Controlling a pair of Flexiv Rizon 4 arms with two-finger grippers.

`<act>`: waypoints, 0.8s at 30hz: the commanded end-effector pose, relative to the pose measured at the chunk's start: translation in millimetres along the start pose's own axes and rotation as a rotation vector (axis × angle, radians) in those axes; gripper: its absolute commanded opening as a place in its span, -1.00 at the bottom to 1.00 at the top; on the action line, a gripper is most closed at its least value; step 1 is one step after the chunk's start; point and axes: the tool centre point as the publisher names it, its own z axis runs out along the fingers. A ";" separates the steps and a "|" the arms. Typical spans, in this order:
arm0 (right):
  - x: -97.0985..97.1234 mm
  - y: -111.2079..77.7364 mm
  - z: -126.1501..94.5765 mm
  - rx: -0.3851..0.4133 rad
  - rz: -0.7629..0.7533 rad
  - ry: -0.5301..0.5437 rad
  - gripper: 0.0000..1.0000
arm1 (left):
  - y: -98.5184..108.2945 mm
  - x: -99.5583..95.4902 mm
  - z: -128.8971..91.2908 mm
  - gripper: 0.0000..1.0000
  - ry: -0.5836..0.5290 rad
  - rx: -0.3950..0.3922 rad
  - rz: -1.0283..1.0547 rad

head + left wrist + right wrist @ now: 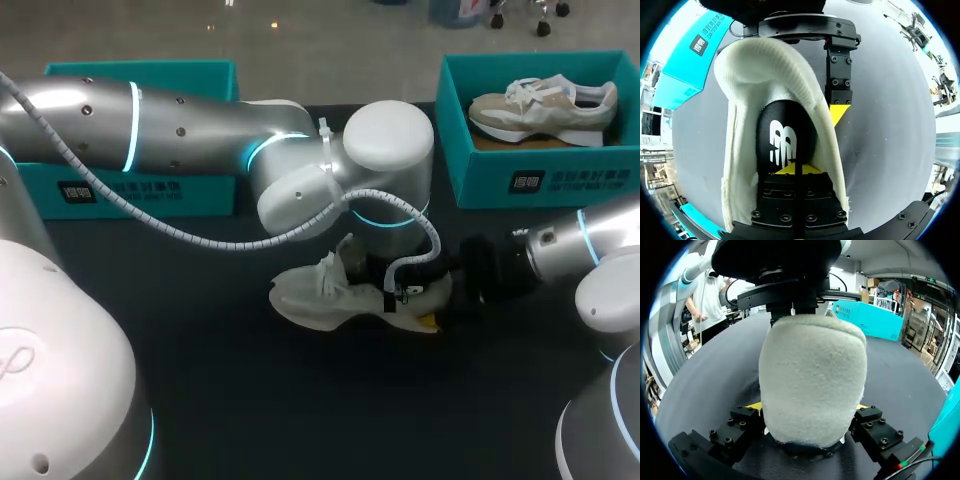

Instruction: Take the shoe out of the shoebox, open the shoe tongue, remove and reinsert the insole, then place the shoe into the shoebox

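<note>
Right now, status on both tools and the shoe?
Right tool shut on shoe heel. Left tool inside shoe, at insole; grip unclear. Shoe on table.

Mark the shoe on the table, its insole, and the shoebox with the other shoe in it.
shoe (pixel 302 304), head view, on its white toe end.
insole (pixel 785 131), left wrist view, on its black surface inside the shoe.
shoebox (pixel 530 182), head view, on its teal front wall.

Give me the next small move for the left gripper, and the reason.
Probably lift the left gripper slightly to peel the insole loose at its heel end: it sits inside the shoe on the insole, and the right gripper clamps the heel from both sides, steadying it.
</note>
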 end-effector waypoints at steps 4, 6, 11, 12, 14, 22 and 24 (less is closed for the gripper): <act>0.0 -3.2 2.4 0.005 0.001 -0.002 -1.00 | 23.8 -7.8 -16.8 -1.00 0.071 0.086 -0.027; 0.0 -3.2 2.4 0.005 0.001 -0.002 -1.00 | 23.9 -7.8 -22.9 -1.00 0.096 0.113 -0.026; 0.0 -3.2 2.4 0.005 0.001 -0.002 -1.00 | 22.0 -5.5 -36.9 -1.00 0.133 0.162 -0.027; 0.0 -3.2 2.4 0.005 0.001 -0.002 -1.00 | 21.7 -5.2 -39.1 -1.00 0.146 0.172 -0.028; 0.0 -3.2 2.4 0.005 0.001 -0.002 -1.00 | 20.9 -4.3 -44.0 -1.00 0.183 0.208 -0.020; 0.0 -3.2 2.4 0.005 0.001 -0.002 -1.00 | 21.5 -4.6 -68.7 -1.00 0.271 0.325 -0.024; 0.0 -3.2 2.4 0.005 0.001 -0.002 -1.00 | 18.8 -5.1 -77.6 -1.00 0.280 0.359 -0.011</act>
